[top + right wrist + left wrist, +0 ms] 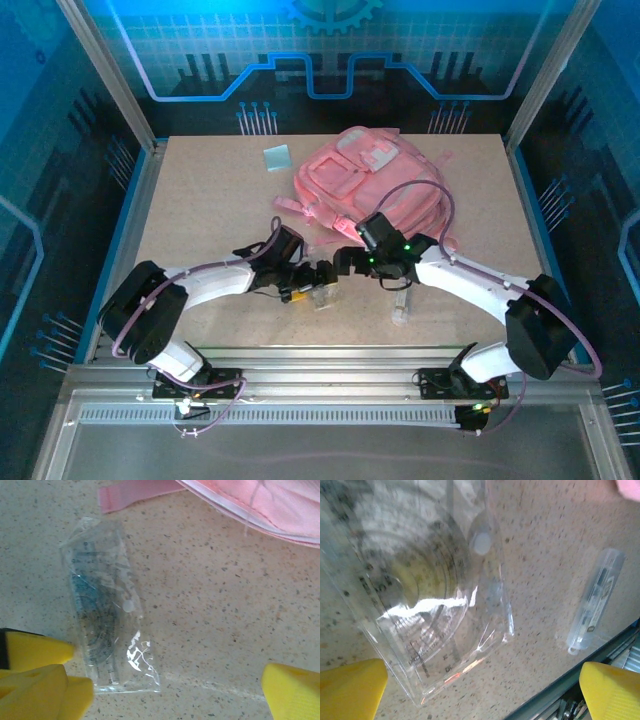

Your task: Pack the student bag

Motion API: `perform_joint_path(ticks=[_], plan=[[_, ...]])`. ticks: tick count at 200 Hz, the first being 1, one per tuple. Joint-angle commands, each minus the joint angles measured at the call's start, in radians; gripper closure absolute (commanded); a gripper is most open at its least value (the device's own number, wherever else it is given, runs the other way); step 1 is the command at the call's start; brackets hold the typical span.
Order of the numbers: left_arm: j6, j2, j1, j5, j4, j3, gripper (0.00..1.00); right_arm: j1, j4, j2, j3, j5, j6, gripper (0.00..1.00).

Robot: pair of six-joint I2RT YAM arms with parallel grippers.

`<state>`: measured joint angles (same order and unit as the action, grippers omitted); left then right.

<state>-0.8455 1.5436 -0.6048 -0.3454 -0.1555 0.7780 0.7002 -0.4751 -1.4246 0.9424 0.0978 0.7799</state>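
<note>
The student bag (370,185), a large pink backpack, lies at the back middle of the table; its pink edge (260,505) and a strap (130,495) cross the top of the right wrist view. In front of it lies a clear plastic pouch (320,297) holding a protractor and rulers (430,590) (107,625). My left gripper (322,272) (480,695) hovers open just over the pouch's near end, nothing between its yellow fingertips (350,685). My right gripper (347,262) (170,692) is open too, above bare table beside the pouch, close to the left gripper.
A small clear tube (400,305) (595,602) lies right of the pouch near the table's front edge. A pale blue square (277,158) sits at the back, left of the bag. The metal front rail (600,650) runs just in front of the tube.
</note>
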Motion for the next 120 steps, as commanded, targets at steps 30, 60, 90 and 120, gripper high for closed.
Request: perform_joint_path(ticks=[30, 60, 90, 120], plan=[[0.154, -0.119, 0.246, 0.097, -0.195, 0.047, 0.01, 0.035, -0.011, -0.047, 0.032, 0.004, -0.051, 0.00], [0.196, -0.172, 0.370, 0.140, -0.166, 0.033, 0.01, 0.126, -0.055, -0.160, 0.131, 0.038, -0.149, 0.00], [0.178, -0.158, 0.431, 0.126, -0.105, 0.044, 0.01, 0.194, -0.142, -0.315, 0.272, 0.042, -0.262, 0.00], [0.163, -0.147, 0.454, 0.094, -0.072, 0.055, 0.01, 0.234, -0.227, -0.469, 0.406, 0.072, -0.332, 0.00]])
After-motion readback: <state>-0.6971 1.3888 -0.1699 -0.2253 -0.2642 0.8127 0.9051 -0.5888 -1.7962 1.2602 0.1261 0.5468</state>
